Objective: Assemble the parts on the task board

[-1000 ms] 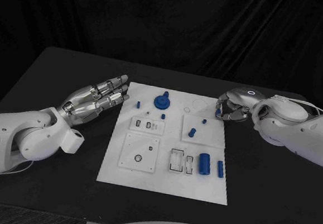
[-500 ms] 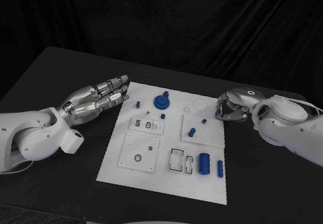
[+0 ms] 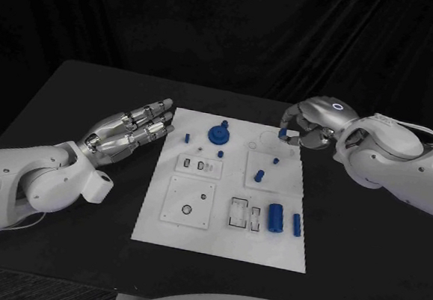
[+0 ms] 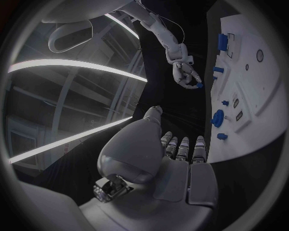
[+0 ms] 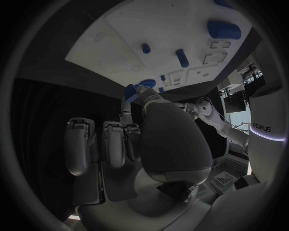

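Note:
The white task board [image 3: 221, 237] lies mid-table with several blue parts on it: a round knob [image 3: 218, 135], small pegs [image 3: 259, 176] and two cylinders [image 3: 275, 219] near the right side. My right hand [image 3: 309, 127] hovers over the board's far right corner and pinches a small blue part [image 3: 284, 135] in its fingertips. The right wrist view shows that part [image 5: 130, 92] held between thumb and finger, with the board [image 5: 114, 38] beyond it. My left hand [image 3: 132, 131] is open, fingers stretched out, just left of the board's far left edge and touching nothing.
The board carries white inset blocks with slots [image 3: 241, 214] and holes [image 3: 186, 211]. Black table [image 3: 92, 102] surrounds the board on all sides. In the left wrist view my right hand [image 4: 183, 74] hangs beyond the board [image 4: 256, 82].
My right hand has risen and shifted left and farther back from the board's right edge, carrying the small blue part. The left hand has stayed put.

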You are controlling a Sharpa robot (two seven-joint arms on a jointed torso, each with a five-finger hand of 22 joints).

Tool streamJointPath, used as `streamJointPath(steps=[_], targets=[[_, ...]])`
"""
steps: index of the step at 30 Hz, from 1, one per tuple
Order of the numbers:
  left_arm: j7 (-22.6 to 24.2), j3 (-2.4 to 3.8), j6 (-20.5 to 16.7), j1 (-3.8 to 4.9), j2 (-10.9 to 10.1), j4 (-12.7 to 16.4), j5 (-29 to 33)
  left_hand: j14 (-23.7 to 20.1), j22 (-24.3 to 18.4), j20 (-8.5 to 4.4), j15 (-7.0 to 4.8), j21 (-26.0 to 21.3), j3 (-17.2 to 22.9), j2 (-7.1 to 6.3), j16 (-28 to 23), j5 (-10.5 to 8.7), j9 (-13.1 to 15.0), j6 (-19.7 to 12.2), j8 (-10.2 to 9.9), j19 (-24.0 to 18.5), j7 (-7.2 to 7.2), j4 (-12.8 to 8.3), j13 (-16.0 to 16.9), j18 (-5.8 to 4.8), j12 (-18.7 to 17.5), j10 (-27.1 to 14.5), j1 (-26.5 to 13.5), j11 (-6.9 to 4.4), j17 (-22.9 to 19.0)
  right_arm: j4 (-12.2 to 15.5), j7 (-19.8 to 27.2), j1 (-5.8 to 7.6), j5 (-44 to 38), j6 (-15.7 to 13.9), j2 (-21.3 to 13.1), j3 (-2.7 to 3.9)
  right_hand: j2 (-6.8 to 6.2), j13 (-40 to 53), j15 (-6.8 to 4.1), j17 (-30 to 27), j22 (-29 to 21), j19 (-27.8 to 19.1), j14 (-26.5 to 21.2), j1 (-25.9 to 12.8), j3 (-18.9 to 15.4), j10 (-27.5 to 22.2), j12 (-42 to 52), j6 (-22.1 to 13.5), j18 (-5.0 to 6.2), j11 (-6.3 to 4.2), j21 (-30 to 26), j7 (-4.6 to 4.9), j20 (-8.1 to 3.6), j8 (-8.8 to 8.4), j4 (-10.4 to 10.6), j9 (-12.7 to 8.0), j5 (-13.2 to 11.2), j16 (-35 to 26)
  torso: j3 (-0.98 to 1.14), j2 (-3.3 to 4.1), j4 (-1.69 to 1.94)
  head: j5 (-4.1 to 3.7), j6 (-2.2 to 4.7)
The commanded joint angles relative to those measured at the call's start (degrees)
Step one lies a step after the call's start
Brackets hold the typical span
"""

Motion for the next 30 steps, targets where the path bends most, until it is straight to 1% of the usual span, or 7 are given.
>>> streamJointPath(steps=[1,5,8,15,19,23,30], targets=[[0.43,0.05,0.39,-0.05,0.23,0.11,0.01,0.09,-0.1,0.47,0.5,-0.34,-0.07,0.31,-0.21,0.25,0.05,0.0,0.21,0.06,0.3,-0.35,-0.06,-0.56,-0.2,0.09,0.05,0.42,-0.09,2.79,-1.1,0.74,-0.48,-3.21,0.58,-0.07,0.44,15.06,0.27,15.09,13.59,3.76,6.11,0.39,0.36,5.99,0.2,1.87,-0.23,0.27,-0.23,-1.3,0.21,-0.21,-0.17,0.56,-0.3,0.15,-0.01,-0.02,-0.04,0.23,-0.17],[0.38,0.05,0.49,-0.05,0.44,0.03,0.01,0.09,-0.1,0.47,0.5,-0.34,-0.07,0.31,-0.21,0.25,0.05,0.0,0.21,0.06,0.3,-0.35,-0.06,-0.56,-0.2,0.09,0.05,0.42,-0.09,4.83,-1.33,1.12,-0.99,-1.96,3.05,-0.07,0.52,15.06,0.27,15.09,13.56,3.73,6.11,0.69,0.52,5.99,0.2,2.11,-0.21,0.3,-0.3,-1.35,0.23,-0.26,-0.41,0.57,-0.33,0.15,-0.06,-0.07,-0.08,0.56,-0.27],[0.34,0.05,0.57,-0.05,0.53,-0.01,0.01,0.09,-0.1,0.47,0.5,-0.34,-0.07,0.31,-0.21,0.25,0.05,0.0,0.21,0.06,0.3,-0.35,-0.06,-0.56,-0.2,0.09,0.05,0.42,-0.09,4.85,-1.31,0.33,-1.21,-0.67,5.15,-0.07,0.58,15.06,0.3,15.09,13.51,3.65,6.11,0.78,0.59,5.99,0.2,2.23,-0.17,0.41,-0.46,-1.35,0.24,-0.27,-0.5,0.59,-0.37,0.15,-0.03,-0.01,0.03,0.54,-0.33],[0.34,0.05,0.5,-0.05,0.54,0.11,0.01,0.09,-0.1,0.5,0.54,-0.34,-0.03,0.31,-0.21,0.27,0.05,-0.01,0.21,0.06,0.32,-0.44,-0.06,-0.57,-0.2,0.09,0.04,0.44,-0.09,1.72,-1.32,-2.82,-3.47,2.63,11.25,-0.07,0.68,15.06,0.43,15.09,13.43,3.55,6.11,1.01,0.74,5.99,0.2,2.39,-0.11,0.6,-0.68,-1.22,0.31,-0.38,-0.77,0.59,-0.38,0.15,-0.03,0.03,0.27,0.43,-0.54],[0.13,0.05,0.47,-0.05,0.4,0.29,0.01,0.09,-0.1,0.51,0.55,-0.34,0.01,0.34,-0.21,0.31,0.06,0.03,0.22,0.06,0.32,-0.49,-0.06,-0.58,-0.2,0.09,0.04,0.45,-0.09,0.12,-1.63,-4.18,-4.15,4.2,13.91,-0.06,0.64,15.06,0.55,15.09,13.32,3.4,6.11,0.88,0.71,5.99,0.2,2.3,-0.03,0.78,-0.98,-1.02,0.39,-0.61,-0.83,0.53,-0.55,0.15,0.02,0.15,-0.04,0.98,-0.66],[0.03,0.05,0.44,-0.05,0.4,0.34,0.02,0.09,-0.1,0.52,0.56,-0.34,0.05,0.35,-0.21,0.36,0.06,0.05,0.23,0.06,0.33,-0.55,-0.06,-0.58,-0.2,0.09,0.04,0.45,-0.09,-0.66,-1.92,-4.89,-4.39,5.02,15.45,-0.06,0.66,15.06,0.64,15.09,13.25,3.3,6.11,0.84,0.74,5.99,0.2,2.21,0.02,0.88,-1.19,-0.92,0.45,-0.79,-0.91,0.48,-0.61,0.15,-0.11,-0.01,0.03,0.91,-0.87],[0.0,0.05,0.49,-0.05,0.63,0.32,0.02,0.09,-0.1,0.53,0.57,-0.34,0.08,0.35,-0.21,0.4,0.07,0.07,0.24,0.06,0.32,-0.6,-0.06,-0.59,-0.2,0.09,0.05,0.47,-0.09,-1.52,-2.64,-5.46,-4.53,5.97,16.9,-0.06,0.64,15.06,0.76,15.09,13.12,3.12,6.11,0.87,0.8,5.99,0.2,2.05,0.11,1.01,-1.54,-0.78,0.55,-1.09,-1.11,0.39,-0.54,0.15,0.06,0.17,0.07,0.61,-0.89]])
